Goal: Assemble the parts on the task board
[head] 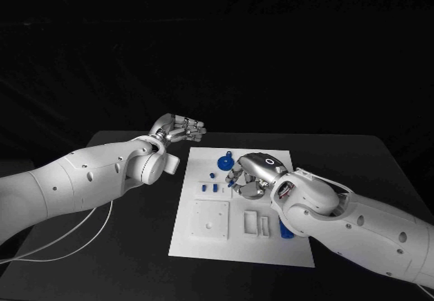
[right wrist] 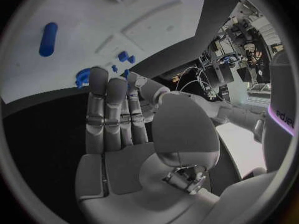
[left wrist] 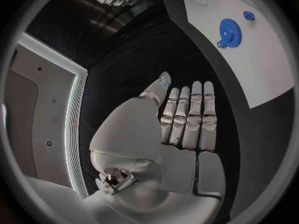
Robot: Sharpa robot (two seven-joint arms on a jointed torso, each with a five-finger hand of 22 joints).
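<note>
The right hand [head: 256, 170] hangs over the white board [head: 210, 248] and hides part of its middle; from the wrist its fingers [right wrist: 109, 109] are bent, together and seem to hold a small blue piece. A blue peg [head: 284, 231] at five o'clock is half covered by the right forearm. The blue gear [head: 225, 163] lies at the board's twelve o'clock. The left hand [head: 181, 130], off the board at eleven o'clock, is flat and empty.
</note>
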